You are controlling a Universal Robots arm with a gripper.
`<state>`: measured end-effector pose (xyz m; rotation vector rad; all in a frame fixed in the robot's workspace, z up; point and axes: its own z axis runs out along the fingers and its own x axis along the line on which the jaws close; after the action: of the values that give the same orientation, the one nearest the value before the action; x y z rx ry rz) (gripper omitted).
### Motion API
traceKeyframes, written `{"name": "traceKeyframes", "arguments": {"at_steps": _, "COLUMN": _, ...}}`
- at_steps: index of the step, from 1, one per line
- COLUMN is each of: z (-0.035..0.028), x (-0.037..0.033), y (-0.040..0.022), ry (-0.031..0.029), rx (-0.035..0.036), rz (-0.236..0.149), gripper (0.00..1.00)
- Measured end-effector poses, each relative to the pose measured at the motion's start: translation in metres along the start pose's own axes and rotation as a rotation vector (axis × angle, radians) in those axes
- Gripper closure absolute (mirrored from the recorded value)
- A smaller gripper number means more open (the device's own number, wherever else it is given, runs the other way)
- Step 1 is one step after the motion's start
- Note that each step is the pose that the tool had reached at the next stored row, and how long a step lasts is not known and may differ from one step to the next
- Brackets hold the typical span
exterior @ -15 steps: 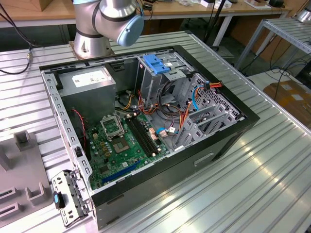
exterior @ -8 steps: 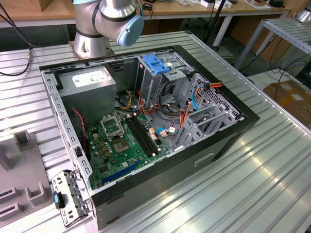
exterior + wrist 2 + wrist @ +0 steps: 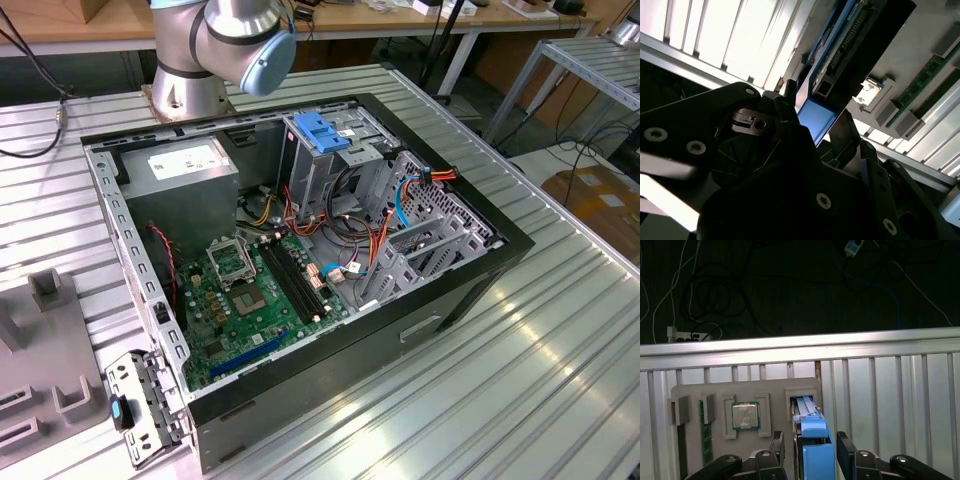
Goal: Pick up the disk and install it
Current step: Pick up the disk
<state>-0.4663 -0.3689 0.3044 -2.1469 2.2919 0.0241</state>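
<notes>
**Disk straddled by gripper at the parts tray, grip unconfirmed**

In the first wrist view the gripper (image 3: 811,437) is seen straddling the disk (image 3: 816,460), which is stood on edge with a blue carrier rail uppermost. Whether the disk is clamped or only flanked cannot be told. The same pairing is shown in the second wrist view.

The disk's far end is lined up with the end slot of the grey parts tray (image 3: 690,390). Whether it is seated or lifted clear cannot be told. On that tray a CPU (image 3: 745,416) is seated in its pocket, and green memory modules (image 3: 702,432) are stood on the side of the CPU away from the disk. The tray is laid on the slatted aluminium table (image 3: 880,390). Past the table edge, cables (image 3: 715,295) are seen against a dark floor.

In the exterior view, an open PC case (image 3: 330,385) is laid on the table with its motherboard (image 3: 250,300) exposed. Further back is the metal drive cage (image 3: 320,175), topped by a blue latch (image 3: 322,135). The arm base (image 3: 195,70) is mounted behind the case.
</notes>
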Motion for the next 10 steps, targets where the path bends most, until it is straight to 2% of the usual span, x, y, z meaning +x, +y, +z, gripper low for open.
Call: {"name": "traceKeyframes", "arguments": {"at_steps": 10, "z": 0.0059, "x": 0.0000, "y": -0.0003, "ry": -0.0002, "rx": 0.0010, "rz": 0.000, "gripper": 0.46}}
